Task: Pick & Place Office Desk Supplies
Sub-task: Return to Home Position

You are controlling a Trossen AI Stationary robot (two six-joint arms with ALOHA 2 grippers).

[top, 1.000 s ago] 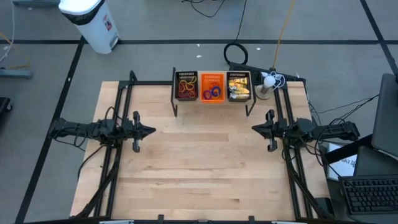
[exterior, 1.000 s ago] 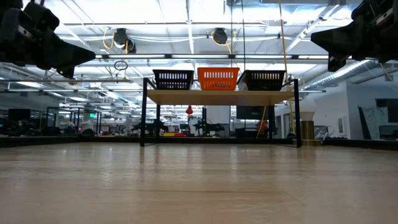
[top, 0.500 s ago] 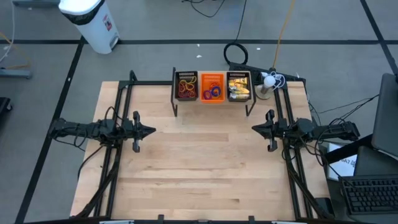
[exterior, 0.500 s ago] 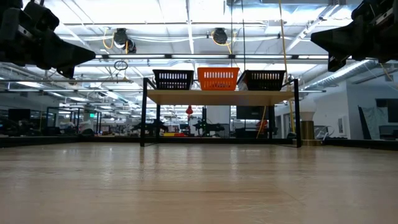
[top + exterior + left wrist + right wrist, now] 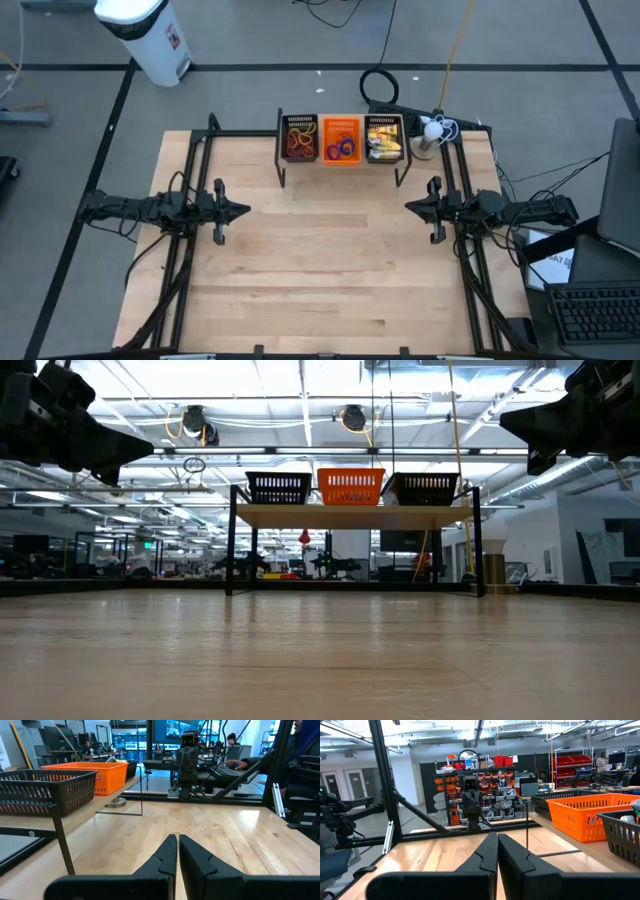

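Three small baskets stand side by side on a raised wooden shelf (image 5: 342, 163) at the table's far edge. The left black basket (image 5: 299, 138) holds orange-red rubber bands. The orange basket (image 5: 341, 140) holds blue, purple and red rings. The right black basket (image 5: 385, 139) holds yellow-and-white pieces. My left gripper (image 5: 246, 210) hovers shut over the table's left side, pointing level toward the right. My right gripper (image 5: 407, 207) hovers shut over the right side, facing it. Both hold nothing.
The shelf stands on thin black legs (image 5: 231, 550) above the wooden tabletop (image 5: 330, 270). Black frame rails (image 5: 190, 250) run along the table's left and right sides. A white lamp-like object (image 5: 430, 135) sits at the far right corner.
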